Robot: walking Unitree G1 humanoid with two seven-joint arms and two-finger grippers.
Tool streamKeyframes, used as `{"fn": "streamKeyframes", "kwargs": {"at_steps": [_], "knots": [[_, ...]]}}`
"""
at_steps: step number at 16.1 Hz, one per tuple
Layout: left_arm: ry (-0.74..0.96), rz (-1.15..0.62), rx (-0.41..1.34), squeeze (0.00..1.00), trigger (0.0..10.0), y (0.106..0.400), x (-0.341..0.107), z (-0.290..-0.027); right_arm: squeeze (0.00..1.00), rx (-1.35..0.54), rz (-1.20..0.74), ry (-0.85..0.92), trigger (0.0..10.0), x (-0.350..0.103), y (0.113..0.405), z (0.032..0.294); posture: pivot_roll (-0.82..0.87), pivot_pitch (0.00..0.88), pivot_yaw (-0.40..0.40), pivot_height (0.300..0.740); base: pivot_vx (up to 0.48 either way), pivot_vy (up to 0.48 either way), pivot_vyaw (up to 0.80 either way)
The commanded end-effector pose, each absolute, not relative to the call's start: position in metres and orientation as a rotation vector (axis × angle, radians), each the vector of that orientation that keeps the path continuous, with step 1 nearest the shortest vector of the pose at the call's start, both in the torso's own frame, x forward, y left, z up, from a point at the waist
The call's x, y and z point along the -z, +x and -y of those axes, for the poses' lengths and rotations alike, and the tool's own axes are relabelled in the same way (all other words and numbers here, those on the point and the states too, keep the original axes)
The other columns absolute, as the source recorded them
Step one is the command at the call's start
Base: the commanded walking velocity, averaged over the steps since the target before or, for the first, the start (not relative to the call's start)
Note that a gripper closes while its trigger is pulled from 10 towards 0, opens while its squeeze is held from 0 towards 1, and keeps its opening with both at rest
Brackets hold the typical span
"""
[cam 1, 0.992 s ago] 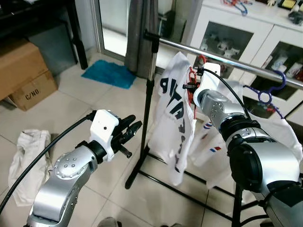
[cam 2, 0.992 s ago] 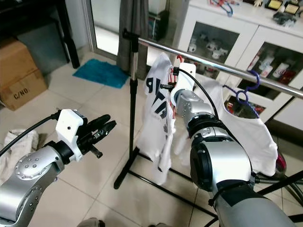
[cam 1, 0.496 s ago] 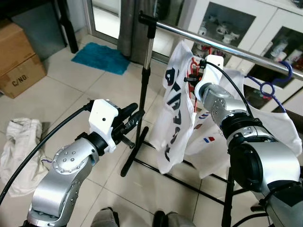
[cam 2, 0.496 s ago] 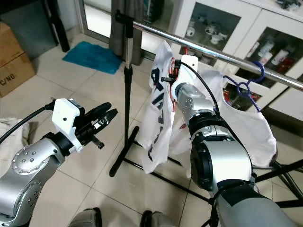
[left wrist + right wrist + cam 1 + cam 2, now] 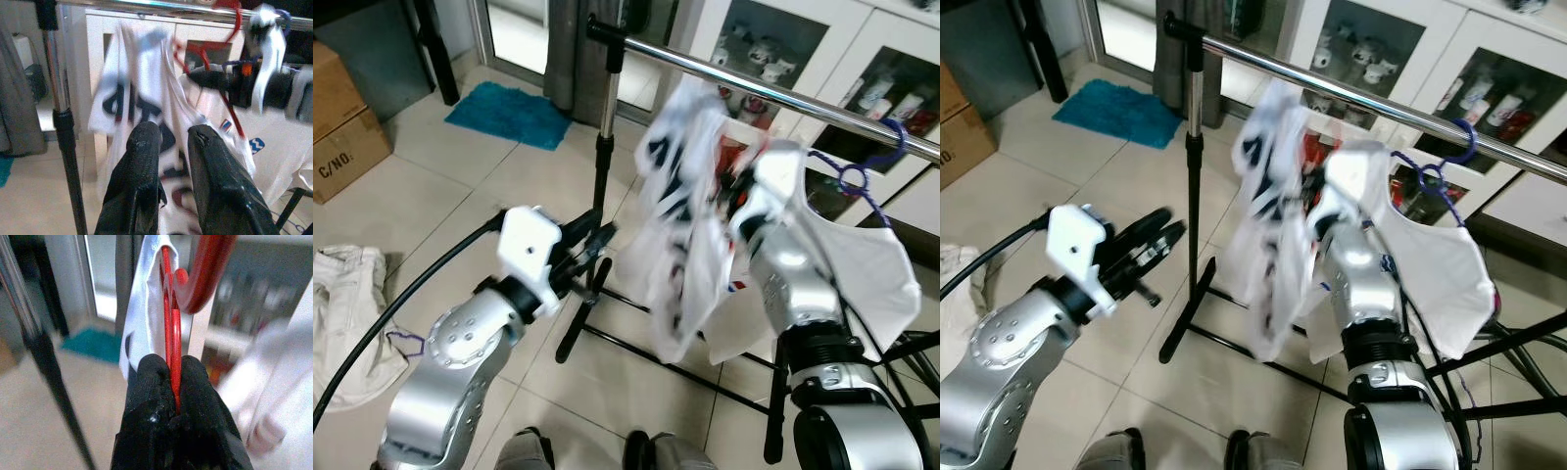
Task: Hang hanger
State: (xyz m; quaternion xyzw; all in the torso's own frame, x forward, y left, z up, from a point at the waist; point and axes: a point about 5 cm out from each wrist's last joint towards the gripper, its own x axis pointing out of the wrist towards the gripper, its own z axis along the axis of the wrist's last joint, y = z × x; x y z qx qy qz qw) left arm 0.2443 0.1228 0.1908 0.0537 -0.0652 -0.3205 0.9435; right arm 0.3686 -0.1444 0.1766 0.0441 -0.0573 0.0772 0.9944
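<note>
A chrome rail on a black stand crosses the upper part of the head views. My right gripper is shut on a red hanger that carries a white shirt with dark lettering. The shirt is blurred with motion. The hanger's red hook sits close under the rail; I cannot tell whether it rests on it. My left gripper is held out beside the stand's post, slightly open and empty. To the right, a purple hanger with a white garment hangs on the rail.
The stand's black base bars run along the tiled floor. A cardboard box, a blue mat and a crumpled white cloth lie to the left. A white glass-door cabinet stands behind. Shoes show at the bottom edge.
The camera has tilted and come closer. My right arm has moved with the hanger, and the lettered shirt now swings and blurs. The left gripper has stayed near the post.
</note>
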Motion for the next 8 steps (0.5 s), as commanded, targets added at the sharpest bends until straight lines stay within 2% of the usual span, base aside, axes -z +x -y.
{"fn": "streamKeyframes", "kwargs": {"at_steps": [1, 5, 8], "knots": [[0.125, 0.129, 0.671, 0.0, 10.0, 0.242, -0.19, -0.12, 0.0, -0.134, 0.159, 0.092, 10.0, -0.186, 0.367, 0.15, 0.1, 0.17, -0.144, 0.74, 0.0, 0.0, 0.0], [0.144, 0.122, 0.676, 0.0, 10.0, 0.244, -0.188, -0.12, 0.0, -0.143, 0.211, 0.053, 10.0, -0.208, 0.363, 0.148, 0.1, 0.159, -0.136, 0.74, 0.0, 0.0, 0.0], [0.156, 0.115, 0.68, 0.0, 10.0, 0.246, -0.188, -0.12, 0.0, -0.141, 0.146, 0.032, 10.0, -0.215, 0.371, 0.146, 0.1, 0.163, -0.133, 0.74, 0.0, 0.0, 0.0]]}}
